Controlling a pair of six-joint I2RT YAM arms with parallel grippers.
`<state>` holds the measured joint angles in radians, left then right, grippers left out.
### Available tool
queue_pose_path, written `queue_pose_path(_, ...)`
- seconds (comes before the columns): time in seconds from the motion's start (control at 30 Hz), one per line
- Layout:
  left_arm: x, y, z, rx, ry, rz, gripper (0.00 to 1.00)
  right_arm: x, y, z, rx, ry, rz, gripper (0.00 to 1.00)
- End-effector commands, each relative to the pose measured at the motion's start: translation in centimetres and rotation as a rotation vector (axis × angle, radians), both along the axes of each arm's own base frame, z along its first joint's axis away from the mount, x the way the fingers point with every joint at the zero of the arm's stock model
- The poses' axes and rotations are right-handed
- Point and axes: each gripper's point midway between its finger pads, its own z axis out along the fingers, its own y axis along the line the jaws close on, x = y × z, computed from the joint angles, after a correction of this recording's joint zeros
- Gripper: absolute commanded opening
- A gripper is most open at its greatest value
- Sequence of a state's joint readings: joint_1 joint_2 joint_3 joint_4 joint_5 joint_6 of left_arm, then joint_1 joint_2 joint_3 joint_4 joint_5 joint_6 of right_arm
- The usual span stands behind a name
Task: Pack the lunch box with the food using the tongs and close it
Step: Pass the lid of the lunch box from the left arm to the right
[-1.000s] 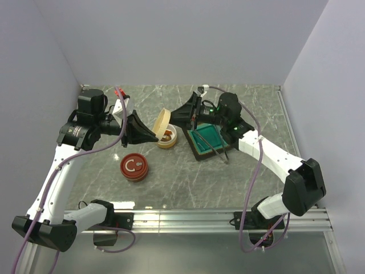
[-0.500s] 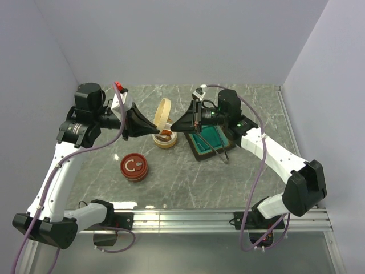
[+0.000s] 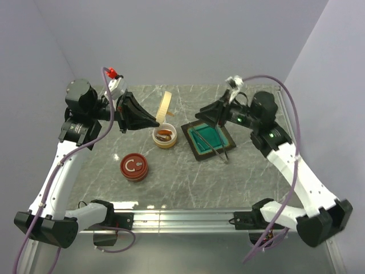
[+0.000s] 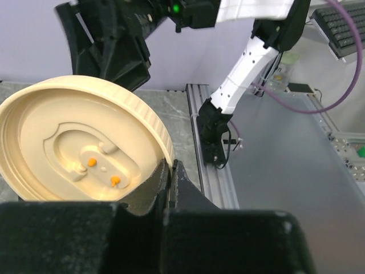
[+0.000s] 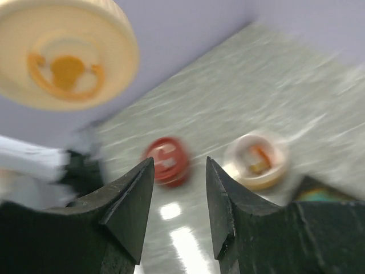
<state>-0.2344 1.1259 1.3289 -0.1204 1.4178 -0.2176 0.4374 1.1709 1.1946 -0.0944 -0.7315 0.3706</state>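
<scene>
Blur hides detail around the empty, parted right gripper (image 5: 178, 171); left gripper (image 4: 170, 171) pinches a ribbed cream lid (image 4: 74, 142) near the lunch box (image 3: 166, 145).

Grey marbled table (image 3: 256, 171); red lid (image 3: 134, 167) front-left; cream lunch box (image 3: 165, 145) mid-table, teal tray (image 3: 215, 135) just right.

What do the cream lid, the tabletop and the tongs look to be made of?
Cream lid: likely moulded plastic, matte, with a ribbed rim and moulded recess.
Tabletop: marble-look surface, grey-green with pale veins, glossy by its reflections; stone or laminate, can't tell.
Tongs: thin, dark, probably metal; too small to confirm.
</scene>
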Motion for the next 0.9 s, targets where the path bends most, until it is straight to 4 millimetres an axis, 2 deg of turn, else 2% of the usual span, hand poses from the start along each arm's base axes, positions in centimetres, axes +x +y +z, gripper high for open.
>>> queue_pose_path(0.0,-1.2,0.0,2.4,-0.03,-0.033,-0.034,0.0,0.2,-3.2,5.4,-0.043,-0.586,-0.125,0.49)
queue_pose_path(0.03,-1.2,-0.1,2.5,-0.034,-0.03,-0.032,0.0,-0.1,-3.3,4.7,-0.045,-0.64,-0.128,0.49)
queue_pose_path(0.1,-1.3,0.0,2.9,-0.045,-0.032,-0.027,0.0,-2.0,-3.0,7.0,-0.016,-0.825,-0.126,0.49)
queue_pose_path(0.17,-1.4,0.0,3.0,-0.051,-0.026,-0.025,0.0,-2.7,-2.4,7.3,-0.003,-0.885,-0.138,0.49)
queue_pose_path(0.2,-1.5,0.0,3.1,-0.055,-0.015,-0.028,0.0,-3.9,-1.7,7.7,0.014,-0.936,-0.12,0.49)
queue_pose_path(0.33,-1.8,0.0,4.0,-0.085,-0.008,-0.023,0.0,-6.5,0.5,8.2,0.109,-1.093,-0.127,0.48)
queue_pose_path(0.37,-1.9,-0.1,4.0,-0.088,0.031,-0.022,0.0,-6.2,0.7,8.2,0.113,-1.105,-0.156,0.48)
queue_pose_path(0.4,-2.1,-0.1,4.5,-0.104,-0.004,-0.024,0.0,-6.9,1.1,9.0,0.155,-1.127,-0.158,0.48)
queue_pose_path(0.47,-2.3,0.0,4.8,-0.114,0.008,-0.024,0.0,-6.5,1.7,8.9,0.163,-1.134,-0.177,0.48)
queue_pose_path(0.5,-2.4,0.0,5.0,-0.118,0.005,-0.024,0.0,-6.6,1.5,9.7,0.192,-1.164,-0.202,0.48)
queue_pose_path(0.57,-2.7,0.0,5.2,-0.123,-0.005,-0.033,0.0,-6.3,2.0,8.8,0.175,-1.208,-0.21,0.49)
queue_pose_path(0.77,-3.8,-0.2,5.0,-0.123,-0.005,-0.061,0.0,-5.8,2.6,9.1,0.187,-1.262,-0.238,0.49)
queue_pose_path(0.87,-4.0,-0.3,5.3,-0.133,-0.007,-0.065,0.0,-6.5,3.3,10.0,0.214,-1.292,-0.215,0.5)
